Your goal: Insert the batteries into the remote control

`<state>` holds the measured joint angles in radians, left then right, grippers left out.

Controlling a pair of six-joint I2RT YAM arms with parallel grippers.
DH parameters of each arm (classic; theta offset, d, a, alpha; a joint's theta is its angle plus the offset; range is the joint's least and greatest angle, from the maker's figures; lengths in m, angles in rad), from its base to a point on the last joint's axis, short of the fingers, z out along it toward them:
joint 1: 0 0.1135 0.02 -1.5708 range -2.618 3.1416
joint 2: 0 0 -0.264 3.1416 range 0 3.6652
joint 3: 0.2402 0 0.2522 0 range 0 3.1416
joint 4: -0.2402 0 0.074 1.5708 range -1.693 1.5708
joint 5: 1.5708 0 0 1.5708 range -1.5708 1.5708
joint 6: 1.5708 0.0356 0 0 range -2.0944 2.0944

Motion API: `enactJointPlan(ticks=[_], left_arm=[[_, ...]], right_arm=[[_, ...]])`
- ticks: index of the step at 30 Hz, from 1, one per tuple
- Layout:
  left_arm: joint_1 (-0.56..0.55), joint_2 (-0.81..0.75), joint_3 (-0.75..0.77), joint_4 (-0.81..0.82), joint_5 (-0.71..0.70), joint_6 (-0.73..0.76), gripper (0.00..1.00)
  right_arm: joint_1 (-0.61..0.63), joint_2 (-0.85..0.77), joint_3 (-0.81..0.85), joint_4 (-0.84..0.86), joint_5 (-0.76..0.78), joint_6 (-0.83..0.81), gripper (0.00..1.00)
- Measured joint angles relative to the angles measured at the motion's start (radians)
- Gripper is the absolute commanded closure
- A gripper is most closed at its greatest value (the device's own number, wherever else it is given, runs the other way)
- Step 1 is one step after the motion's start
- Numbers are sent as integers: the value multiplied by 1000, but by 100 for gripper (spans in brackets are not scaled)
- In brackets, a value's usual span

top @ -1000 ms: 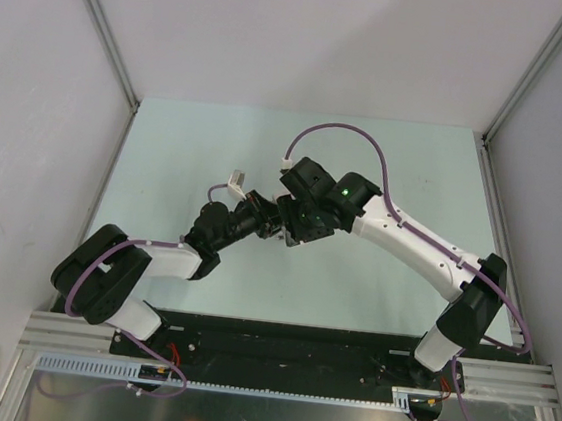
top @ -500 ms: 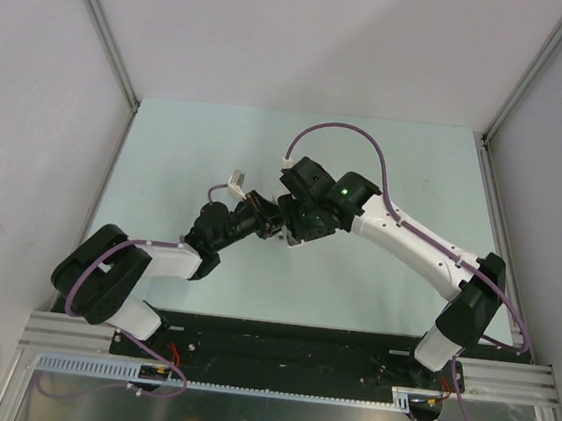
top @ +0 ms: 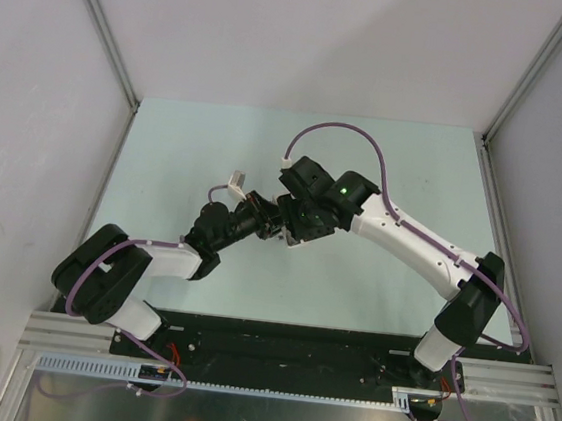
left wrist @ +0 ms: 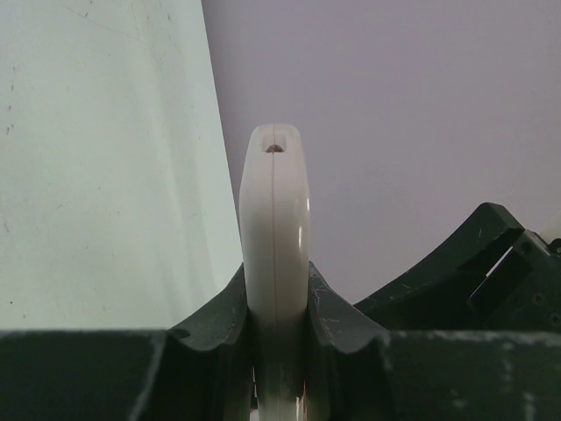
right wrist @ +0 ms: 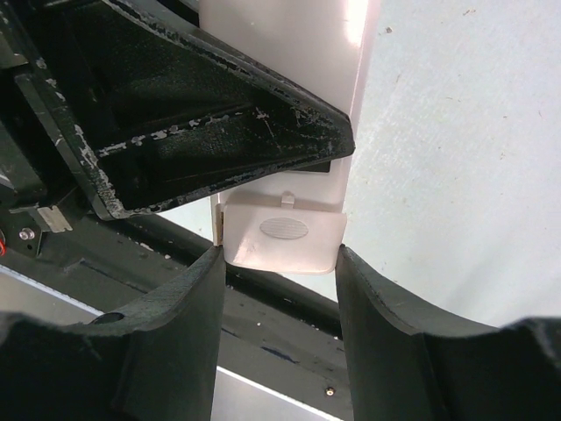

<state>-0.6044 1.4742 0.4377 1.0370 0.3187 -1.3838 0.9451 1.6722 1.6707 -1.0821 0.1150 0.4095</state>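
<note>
The remote control (left wrist: 274, 263) is held above the pale green table (left wrist: 105, 158), between the two wrists. It is a smooth, glossy white plastic bar with rounded edges, seen edge-on.

The left gripper (left wrist: 276, 303) is clamped across its flat faces. The fingers are matte black moulded plastic, scuffed at the rims.

The right gripper (right wrist: 279, 259) bears on both side edges of the battery cover (right wrist: 263, 250), which carries an oval ribbed patch (right wrist: 284, 228).

Compared with one second earlier, both arm poses are nearly unchanged.
</note>
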Motion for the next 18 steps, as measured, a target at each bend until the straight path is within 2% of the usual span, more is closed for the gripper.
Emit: enactJointPlan(ticks=[18], left_arm=[[0,6,0,15,0,-5,100]], right_arm=[[4,5,9,-8,0,0,80]])
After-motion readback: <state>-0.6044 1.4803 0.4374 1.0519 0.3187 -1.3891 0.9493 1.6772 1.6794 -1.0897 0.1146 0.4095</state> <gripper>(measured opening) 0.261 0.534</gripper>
